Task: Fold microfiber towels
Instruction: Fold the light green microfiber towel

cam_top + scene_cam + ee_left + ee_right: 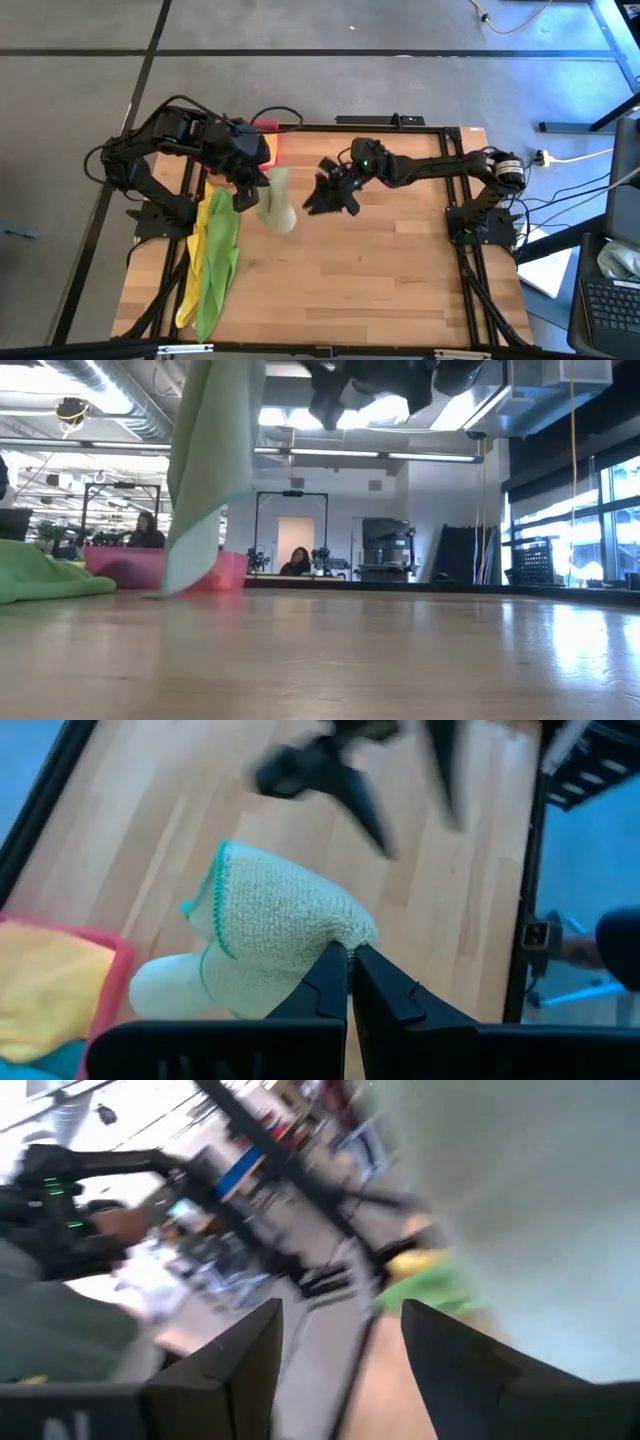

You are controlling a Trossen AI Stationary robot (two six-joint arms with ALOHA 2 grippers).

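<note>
A pale olive-green towel [276,205] hangs from my left gripper [252,178], which is shut on it above the table's left half. In the low view the towel [210,470] drops toward the tabletop; I cannot tell whether its lower end touches. My right gripper [325,195] stands open just right of the hanging towel, nothing between its fingers [250,1360]. A bright green towel [218,255] and a yellow towel [190,285] lie crumpled on the table's left side. My left gripper pinches a bunched tip of the pale towel [345,932] between its two shut fingers [325,985], slanting down from the left. The towel hangs slack below the fingers, showing a teal-stitched hem [215,895].
A pink-red tray [270,140] stands at the far left of the table, holding a yellow cloth [50,995] and a teal one [45,1065]. Bare wood stretches across the middle and right [380,270]. People sit in the room beyond the table [297,563].
</note>
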